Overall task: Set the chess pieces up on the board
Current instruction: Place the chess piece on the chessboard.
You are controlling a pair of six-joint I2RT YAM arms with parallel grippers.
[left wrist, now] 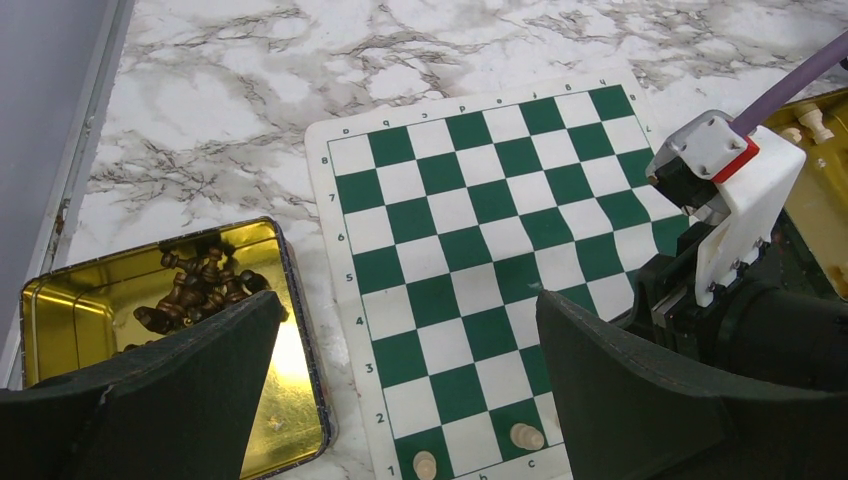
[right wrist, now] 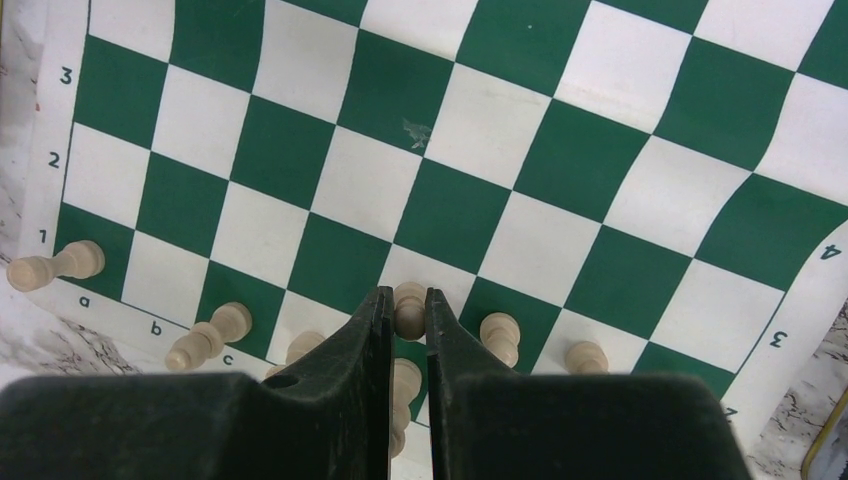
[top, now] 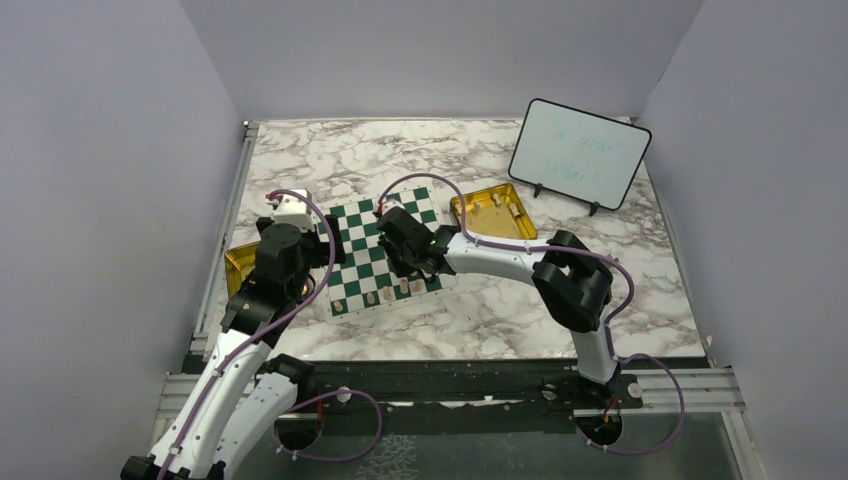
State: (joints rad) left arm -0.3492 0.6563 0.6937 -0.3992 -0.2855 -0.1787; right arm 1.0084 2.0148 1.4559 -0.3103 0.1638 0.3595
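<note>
So, right gripper [right wrist: 405, 296] pinches a cream chess piece [right wrist: 409, 316] near the green-and-white checkered mat's [right wrist: 500, 120] edge. Left gripper [left wrist: 410, 305] gapes open over bare squares.

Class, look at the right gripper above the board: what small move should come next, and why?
Probably lower the right gripper slightly and open it: its jaws pinch a cream piece over the near row of the board, beside neighbouring pieces already placed there.
</note>
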